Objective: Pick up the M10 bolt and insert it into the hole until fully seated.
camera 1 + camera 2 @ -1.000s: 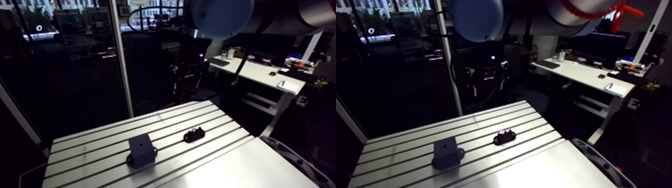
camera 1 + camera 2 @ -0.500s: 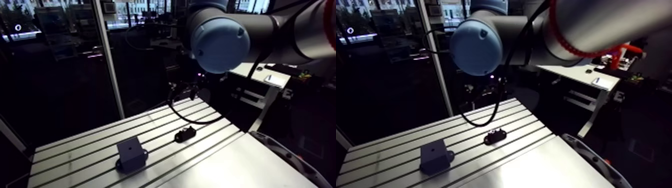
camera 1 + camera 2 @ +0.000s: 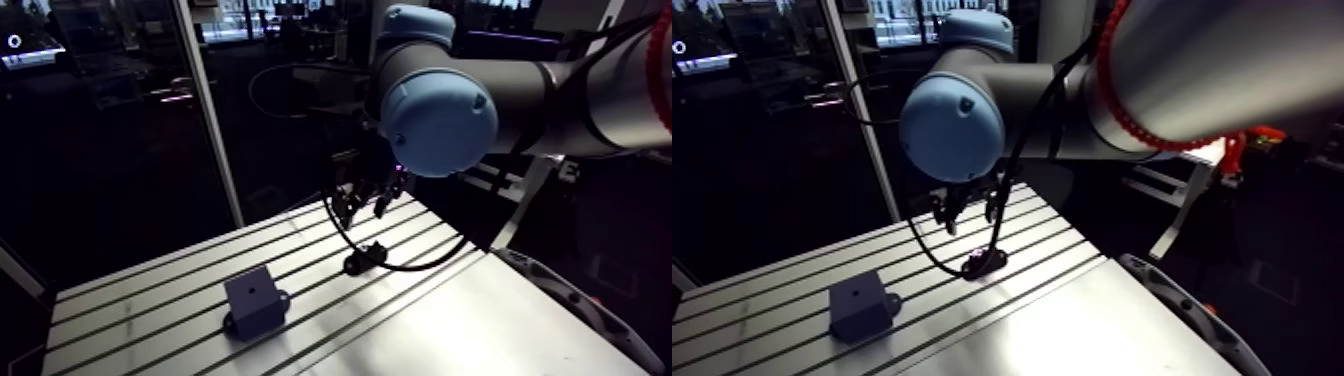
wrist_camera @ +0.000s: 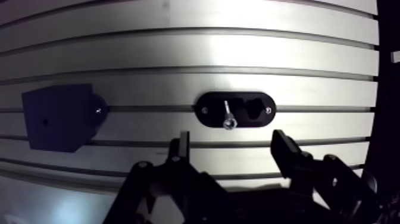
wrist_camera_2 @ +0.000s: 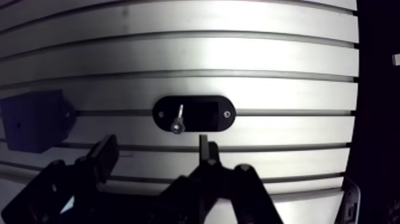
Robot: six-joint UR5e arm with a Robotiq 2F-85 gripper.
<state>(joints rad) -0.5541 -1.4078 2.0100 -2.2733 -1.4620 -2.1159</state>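
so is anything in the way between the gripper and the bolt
Nothing visible. The small silver bolt stands exposed in the black oval holder, just ahead of the open two-finger gripper, with only slotted aluminium table between them.

Silvery bolt stands upright in black oval holder; dark block, small hole, well apart

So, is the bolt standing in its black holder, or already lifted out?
Standing in it. The wrist view shows the bolt upright in the oval holder; the open gripper is apart from it, empty.
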